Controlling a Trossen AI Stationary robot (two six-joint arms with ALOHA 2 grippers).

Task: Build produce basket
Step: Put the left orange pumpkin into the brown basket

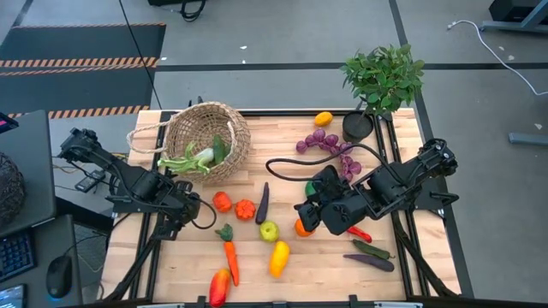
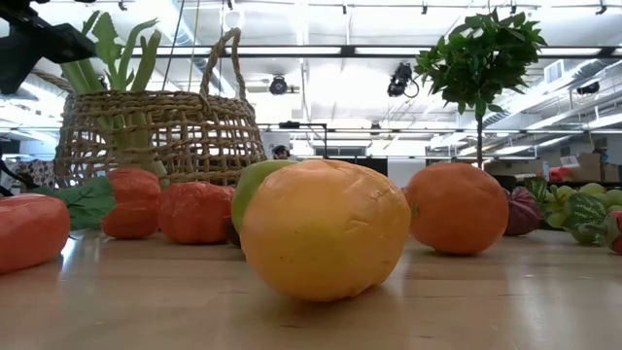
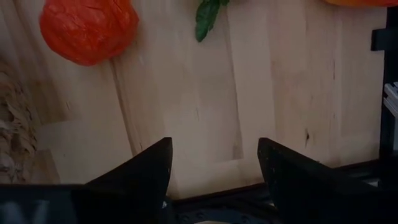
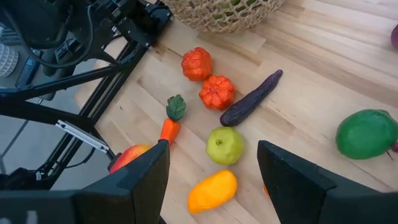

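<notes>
While both jaws stand released and empty, the wicker basket (image 1: 208, 137) lies tipped at upper left of the high view, holding a leek (image 1: 190, 159). Left gripper (image 1: 195, 210) hovers below it; right gripper (image 1: 310, 214) hovers over an orange (image 1: 301, 228) at centre right of the bench (image 1: 317, 269).

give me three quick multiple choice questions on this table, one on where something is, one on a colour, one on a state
1. Where is the leek?
A. in the wicker basket
B. beside the potted plant
C. at the table's front edge

2. What colour are the grapes near the plant pot?
A. orange
B. purple
C. white

3. How are the left gripper and right gripper?
A. both clamped on produce
B. one holds a carrot
C. both open and empty

Answers: 1 A, its leaves stick out of the basket's mouth. 2 B, a purple bunch lies there. 3 C, each wrist view shows only bare gap between the fingers.
</notes>
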